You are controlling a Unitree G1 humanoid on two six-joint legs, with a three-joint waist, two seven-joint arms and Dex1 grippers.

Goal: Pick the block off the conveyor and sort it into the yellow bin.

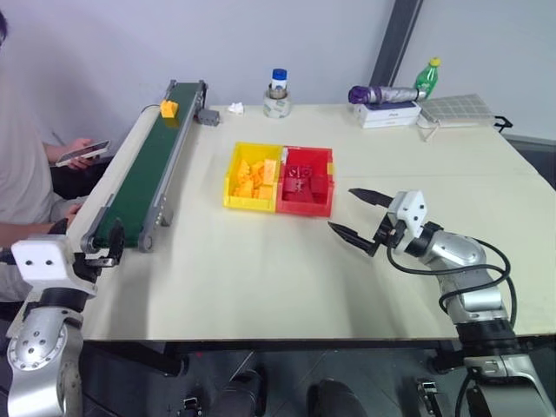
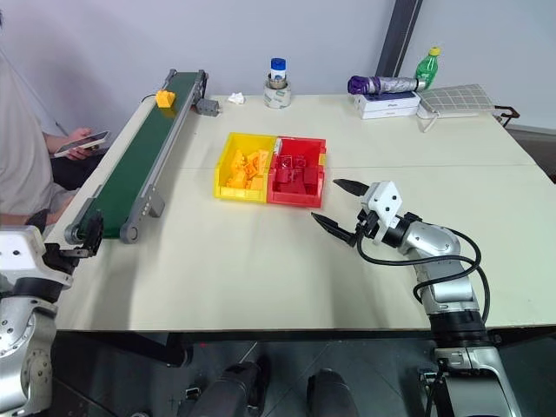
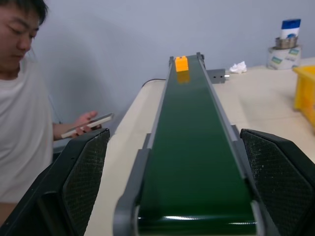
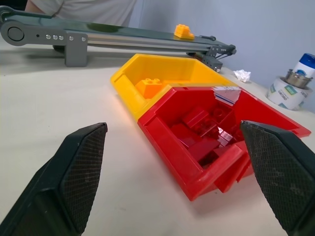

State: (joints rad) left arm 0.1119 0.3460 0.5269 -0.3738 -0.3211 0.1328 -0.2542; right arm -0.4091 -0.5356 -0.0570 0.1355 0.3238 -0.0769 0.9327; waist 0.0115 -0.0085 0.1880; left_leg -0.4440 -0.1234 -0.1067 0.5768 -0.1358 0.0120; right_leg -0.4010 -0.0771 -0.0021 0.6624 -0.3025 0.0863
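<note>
sitting off the tabletop's left edge, a person [image 1: 22, 174] holds a phone [image 1: 83, 151]. the left gripper [image 1: 102, 252] hangs at the near end of the conveyor [image 1: 143, 169], its two black fingers [image 3: 81, 182] spread wide to either side of the belt and holding nothing. the conveyor runs along the left edge of the tabletop [image 1: 261, 278], and the block [image 1: 168, 109] rides on the dark green belt at its far end, near the far left corner. just past that end lie a small grey motor box [image 1: 208, 116] and a crumpled white scrap [image 1: 235, 108], with a roll of tape [image 1: 277, 106] and a blue-capped bottle [image 1: 278, 82] along the far edge. toward the middle sits the yellow bin [image 1: 252, 176], holding a heap of yellow bricks [image 1: 252, 182], joined to the red bin [image 1: 306, 181], which holds red bricks [image 4: 204, 132]. the right gripper [image 1: 358, 215] hovers just right of the red bin, fingers apart and empty, pointing at the bins. a white box [image 1: 387, 113], a purple umbrella [image 1: 382, 93] and a green bottle [image 1: 426, 76] lie at the far right.
</note>
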